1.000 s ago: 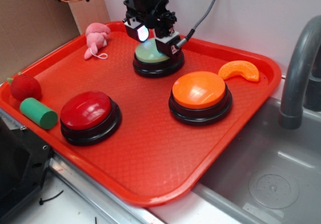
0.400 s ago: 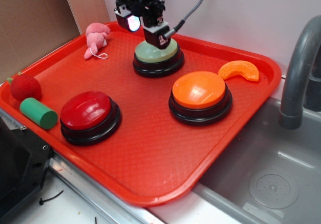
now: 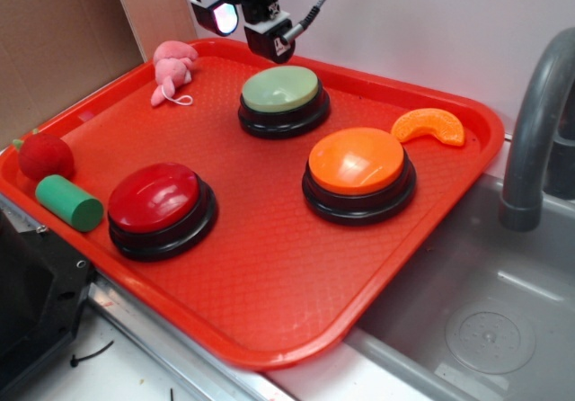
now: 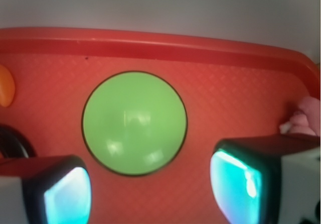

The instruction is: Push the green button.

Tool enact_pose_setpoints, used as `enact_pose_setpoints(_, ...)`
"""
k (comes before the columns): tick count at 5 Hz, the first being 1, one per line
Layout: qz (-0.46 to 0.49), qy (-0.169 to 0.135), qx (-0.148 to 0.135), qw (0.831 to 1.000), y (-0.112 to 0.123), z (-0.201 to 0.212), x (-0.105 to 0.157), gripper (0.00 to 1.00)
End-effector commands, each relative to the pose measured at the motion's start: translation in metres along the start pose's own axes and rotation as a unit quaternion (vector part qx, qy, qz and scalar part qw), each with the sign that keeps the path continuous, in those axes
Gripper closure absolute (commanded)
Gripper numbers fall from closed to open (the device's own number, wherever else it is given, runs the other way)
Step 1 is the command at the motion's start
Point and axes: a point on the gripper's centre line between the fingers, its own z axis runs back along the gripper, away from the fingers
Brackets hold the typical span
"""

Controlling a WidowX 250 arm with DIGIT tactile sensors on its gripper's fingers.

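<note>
Pincer now lifted clear, fingers wide apart, empty, above and behind green button.

Even, soft light fills the room; nothing looks dim. On the textured red plastic tray, shadows under the domed buttons are short and faint. The glossy red dome and the orange dome carry small pale sheens. The grey metal sink basin shows smeared white reflections. The wrist view is softer: the pale green round button glows washed-out with blurred highlights, and the gripper's glowing cyan pads are close, blurred, and bleeding light at their edges.
</note>
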Motion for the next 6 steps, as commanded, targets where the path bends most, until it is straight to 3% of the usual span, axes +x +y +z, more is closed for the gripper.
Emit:
enact_pose_setpoints(1, 0.009, -0.038, 0.0, 0.999, 0.005, 0.033, 0.006, 0.0)
enact_pose_setpoints(6, 0.015, -0.041, 0.003, 0.999, -0.002, 0.061, -0.006, 0.0)
